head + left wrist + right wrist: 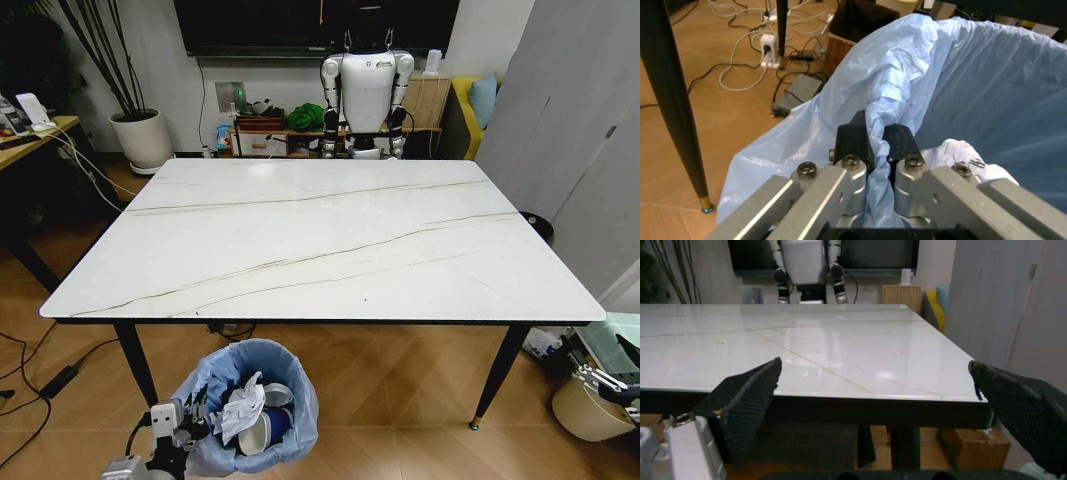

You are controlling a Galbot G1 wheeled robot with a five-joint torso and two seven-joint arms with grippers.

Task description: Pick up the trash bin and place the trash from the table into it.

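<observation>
Worktop (330, 235): marble surface bare edge to edge, free passage across whole top. Below near edge: slim black legs (137, 362) at both corners, open floor between. Trash bin (243, 400) stands in that gap by left leg, mouth open upward, partly filled with tissue and cup. Left gripper (875, 142) pinched on bin's bag rim, blocking that side of rim. Right gripper (873, 405) spread wide, level with worktop's near edge, by right corner. Cables and power strip (769, 50) clutter floor beyond leg.

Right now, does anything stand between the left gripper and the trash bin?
No. The left gripper already has its jaws shut on the trash bin's bag rim, below the table edge.
</observation>
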